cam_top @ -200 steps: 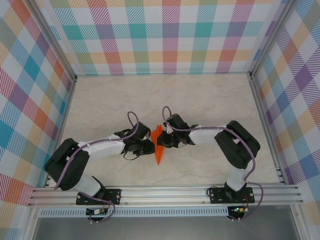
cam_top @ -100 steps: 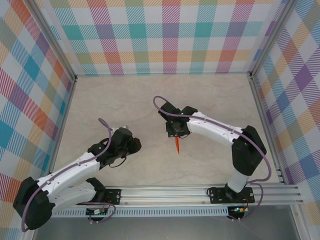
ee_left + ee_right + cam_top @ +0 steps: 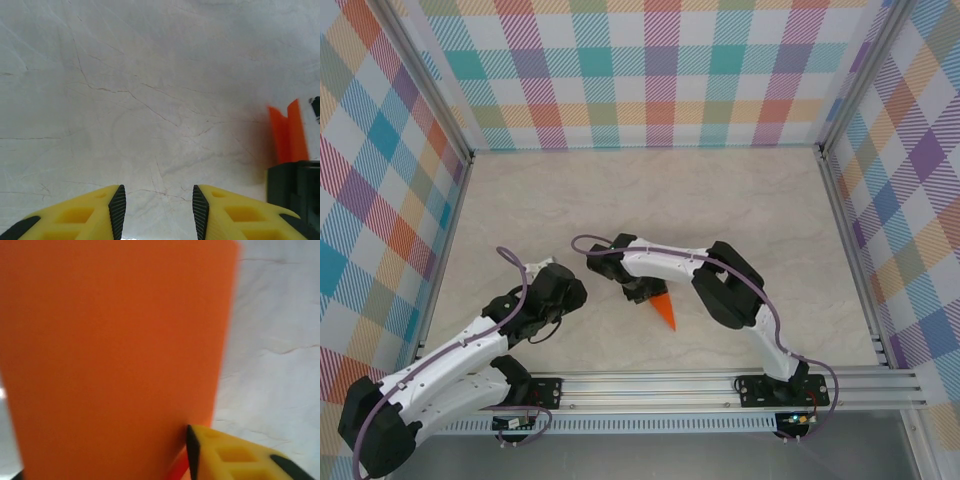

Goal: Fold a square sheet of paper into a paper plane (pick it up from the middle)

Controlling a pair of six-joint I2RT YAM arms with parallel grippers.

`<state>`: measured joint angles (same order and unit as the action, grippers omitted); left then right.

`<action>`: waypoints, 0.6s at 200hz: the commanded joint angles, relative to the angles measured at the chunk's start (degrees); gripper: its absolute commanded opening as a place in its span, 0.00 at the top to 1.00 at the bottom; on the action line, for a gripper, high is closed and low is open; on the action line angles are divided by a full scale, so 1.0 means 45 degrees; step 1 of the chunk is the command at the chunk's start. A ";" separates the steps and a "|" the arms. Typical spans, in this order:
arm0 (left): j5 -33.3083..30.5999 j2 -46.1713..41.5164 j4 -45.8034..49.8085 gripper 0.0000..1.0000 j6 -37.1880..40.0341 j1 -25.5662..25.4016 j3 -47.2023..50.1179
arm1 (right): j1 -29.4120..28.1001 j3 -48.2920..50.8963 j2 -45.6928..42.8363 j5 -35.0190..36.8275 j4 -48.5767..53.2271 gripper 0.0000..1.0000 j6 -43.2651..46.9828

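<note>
Now the right arm is bent back on itself, with its wrist swung across to the left. Half a second ago it reached out much straighter. The left arm is raised a little and drawn back. A second ago both sets of fingers met at the orange paper, and the left has since let go.

So the right fingers are alone at the paper, partly open around it. One yellow tip shows against the sheet and the other is hidden behind it. The paper is a narrow creased wedge whose point sticks out of the fingers towards the near right. I cannot tell whether that point touches the counter.

The left fingers hang to the left of the paper, well apart from it, spread wide with nothing between them.

My reading is that the shared creasing is over for the moment and the folded piece is being moved or turned one-handed. The fold seems well along, though the paper is not yet plainly a plane.

Around the paper on three sides, well away from it, stand checked walls in pastel plaid, set in metal frame posts. The counter under it is pale, marble-like stone with thin dark veins. A metal rail on the near side of the paper carries both arm bases.
</note>
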<state>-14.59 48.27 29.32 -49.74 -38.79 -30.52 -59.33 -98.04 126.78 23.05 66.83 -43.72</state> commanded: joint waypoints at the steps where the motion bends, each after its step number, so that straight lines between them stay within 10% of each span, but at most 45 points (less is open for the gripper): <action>1: -0.0464 -0.0272 0.0553 0.57 -0.0079 0.0239 0.0122 | -0.0131 -0.0197 -0.0400 -0.2202 -0.0979 0.57 0.0214; 40: 0.0072 -0.0300 0.0190 0.54 0.0243 0.0279 0.0209 | -0.0057 0.2168 -0.3211 -0.3954 -0.4288 0.29 0.0788; 84: 0.1868 0.0599 -0.1149 0.50 0.0659 0.0299 0.0175 | 0.0824 0.5947 -0.6708 -0.5672 -0.7686 0.19 0.0870; 120: 0.3688 0.2107 -0.2598 0.49 0.0735 0.0304 -0.0003 | 0.2503 0.9302 -0.8589 -0.8070 -1.0668 0.54 0.0569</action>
<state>-5.19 54.06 23.55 -47.68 -38.30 -30.13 -52.73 -64.38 90.83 -2.85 30.63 -40.01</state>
